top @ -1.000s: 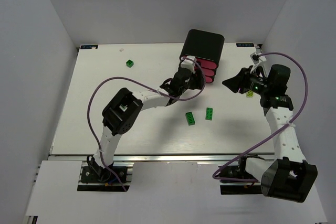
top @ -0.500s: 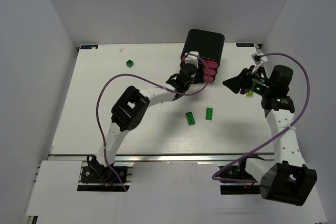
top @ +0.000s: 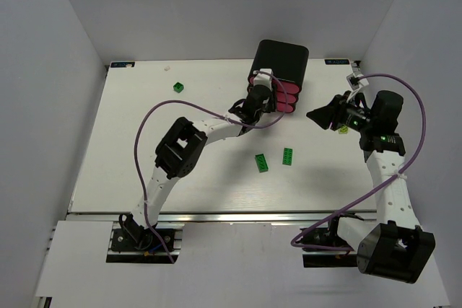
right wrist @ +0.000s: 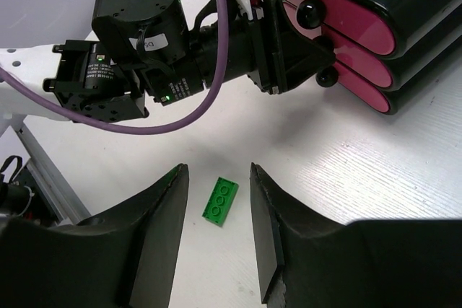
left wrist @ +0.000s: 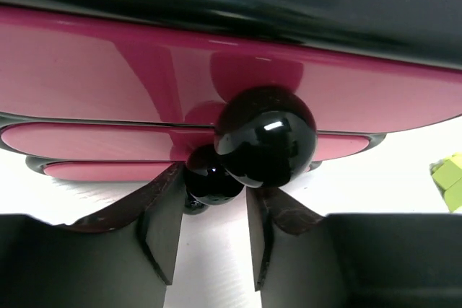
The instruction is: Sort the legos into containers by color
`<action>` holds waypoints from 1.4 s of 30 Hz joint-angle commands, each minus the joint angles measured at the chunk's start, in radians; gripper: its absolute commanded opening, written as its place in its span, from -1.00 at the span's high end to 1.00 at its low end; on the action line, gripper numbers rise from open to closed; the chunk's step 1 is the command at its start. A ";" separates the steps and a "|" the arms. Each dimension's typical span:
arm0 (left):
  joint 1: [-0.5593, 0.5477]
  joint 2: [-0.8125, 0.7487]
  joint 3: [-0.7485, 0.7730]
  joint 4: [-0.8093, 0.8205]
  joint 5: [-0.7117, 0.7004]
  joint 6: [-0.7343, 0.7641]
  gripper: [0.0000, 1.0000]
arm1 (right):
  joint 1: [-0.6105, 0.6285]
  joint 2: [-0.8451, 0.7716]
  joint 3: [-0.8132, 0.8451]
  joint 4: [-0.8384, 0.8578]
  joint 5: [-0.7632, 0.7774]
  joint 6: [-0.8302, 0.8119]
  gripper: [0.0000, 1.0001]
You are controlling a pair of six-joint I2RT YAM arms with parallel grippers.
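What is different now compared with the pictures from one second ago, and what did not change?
The left gripper moved forward, up to the pink drawers, and its jaws now stand at the black knobs; a firm grip cannot be confirmed. The right gripper, open, the green bricks and the cabinet stayed in place.
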 commanded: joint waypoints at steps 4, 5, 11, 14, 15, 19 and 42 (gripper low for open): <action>0.011 -0.030 0.006 0.024 -0.010 0.007 0.41 | -0.008 -0.013 -0.007 0.053 -0.012 0.009 0.09; 0.011 -0.039 -0.011 0.034 -0.007 0.008 0.50 | -0.008 -0.011 -0.009 0.054 -0.009 0.004 0.09; 0.000 -0.182 -0.256 0.152 0.007 0.011 0.61 | -0.008 0.001 -0.015 0.056 -0.012 -0.001 0.08; -0.009 -0.252 -0.368 0.211 0.005 0.025 0.61 | -0.010 0.004 -0.021 0.065 -0.014 -0.002 0.07; -0.009 -0.265 -0.385 0.217 0.008 0.025 0.60 | -0.011 0.006 -0.023 0.063 -0.015 -0.002 0.07; -0.009 -0.295 -0.416 0.211 0.011 0.024 0.60 | -0.010 0.024 -0.023 0.062 -0.020 -0.016 0.02; 0.009 -0.783 -0.634 -0.087 0.031 0.027 -0.63 | -0.010 0.090 -0.001 -0.007 0.427 -0.226 -0.19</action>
